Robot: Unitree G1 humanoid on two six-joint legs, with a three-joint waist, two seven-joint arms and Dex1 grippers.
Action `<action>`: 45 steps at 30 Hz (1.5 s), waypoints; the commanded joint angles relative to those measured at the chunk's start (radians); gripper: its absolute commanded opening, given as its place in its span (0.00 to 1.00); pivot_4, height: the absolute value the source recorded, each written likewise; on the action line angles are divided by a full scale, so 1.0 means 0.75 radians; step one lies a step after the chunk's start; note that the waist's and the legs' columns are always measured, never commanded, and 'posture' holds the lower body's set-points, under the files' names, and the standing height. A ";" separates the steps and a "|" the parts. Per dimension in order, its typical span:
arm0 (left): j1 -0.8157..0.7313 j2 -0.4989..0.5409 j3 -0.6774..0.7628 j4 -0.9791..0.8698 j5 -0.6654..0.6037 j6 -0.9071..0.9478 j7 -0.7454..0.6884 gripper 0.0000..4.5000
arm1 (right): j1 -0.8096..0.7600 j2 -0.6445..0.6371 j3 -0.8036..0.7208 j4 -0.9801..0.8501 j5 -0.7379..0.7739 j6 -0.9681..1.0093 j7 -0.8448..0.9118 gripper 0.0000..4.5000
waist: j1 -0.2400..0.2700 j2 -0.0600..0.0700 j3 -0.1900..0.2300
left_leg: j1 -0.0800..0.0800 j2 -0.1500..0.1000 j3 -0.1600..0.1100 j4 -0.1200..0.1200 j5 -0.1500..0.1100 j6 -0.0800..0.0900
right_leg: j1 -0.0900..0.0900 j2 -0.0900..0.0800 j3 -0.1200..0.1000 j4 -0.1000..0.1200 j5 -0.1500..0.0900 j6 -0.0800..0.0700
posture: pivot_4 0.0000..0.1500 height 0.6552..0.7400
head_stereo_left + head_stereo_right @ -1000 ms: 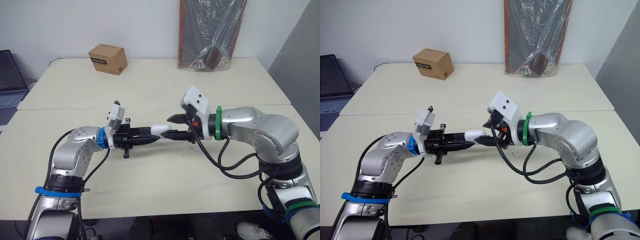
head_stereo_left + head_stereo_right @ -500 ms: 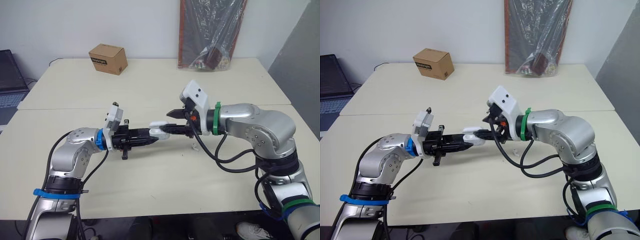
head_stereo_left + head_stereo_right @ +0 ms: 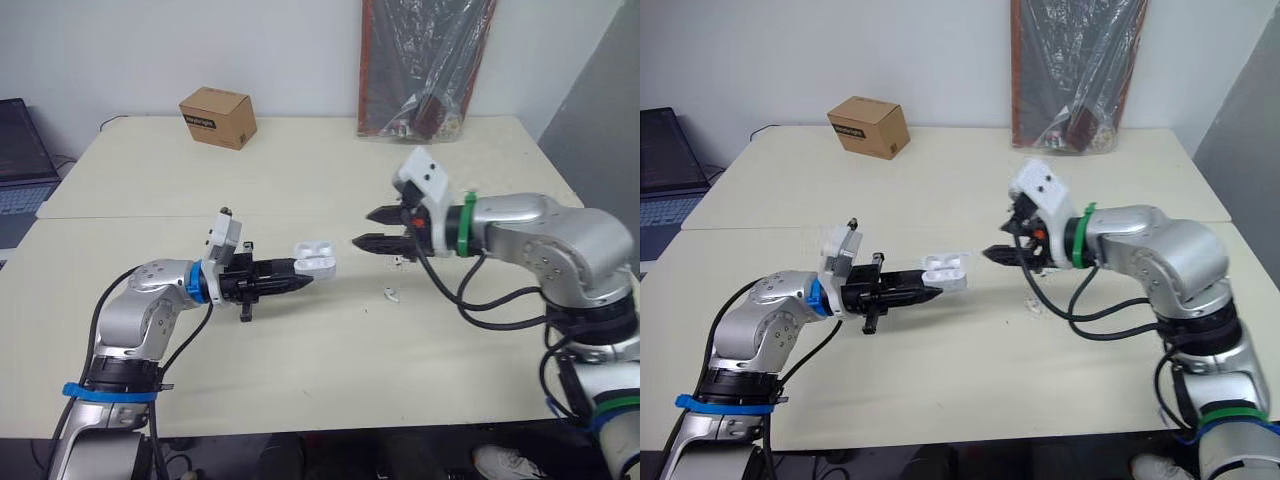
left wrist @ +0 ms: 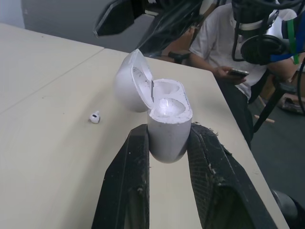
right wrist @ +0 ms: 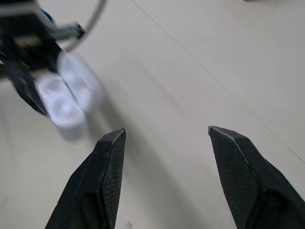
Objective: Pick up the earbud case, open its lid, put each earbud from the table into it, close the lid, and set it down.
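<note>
The white earbud case hangs above the table's middle with its lid flipped open and both wells showing. My left gripper is shut on the case's lower body, one black finger on each side. My right gripper is open and holds nothing. It sits a short way right of the case, tips pointing at it, with a clear gap between them. The case appears blurred ahead of the right fingers. One small white earbud lies on the table below the right gripper, seen too as the earbud.
A cardboard box stands at the table's far left. A plastic bag leans on the wall just right of centre. A laptop sits off the left edge. A seated person is beyond the table.
The right gripper has moved away from the case's lid and pulled back to the right. The lid now stands open. The left gripper has shifted slightly left with the case.
</note>
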 commanded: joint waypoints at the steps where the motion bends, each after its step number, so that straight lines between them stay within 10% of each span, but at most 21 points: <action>1: -0.043 0.008 0.053 -0.020 -0.046 -0.007 0.013 0.18 | 0.090 -0.030 0.084 -0.042 -0.081 -0.083 0.003 0.63 | 0.000 0.000 0.000 | 0.000 0.000 0.000 0.000 0.000 0.000 | 0.000 0.000 0.000 0.000 0.000 0.000 | 1.00 1.00; 45: -0.053 0.003 0.035 -0.070 -0.058 0.019 0.059 0.18 | 0.371 0.114 0.217 0.109 -0.387 -0.208 -0.040 0.55 | -0.001 0.000 0.000 | 0.001 0.000 0.001 0.001 0.000 0.000 | 0.000 0.000 0.001 0.000 0.000 0.000 | 1.00 1.00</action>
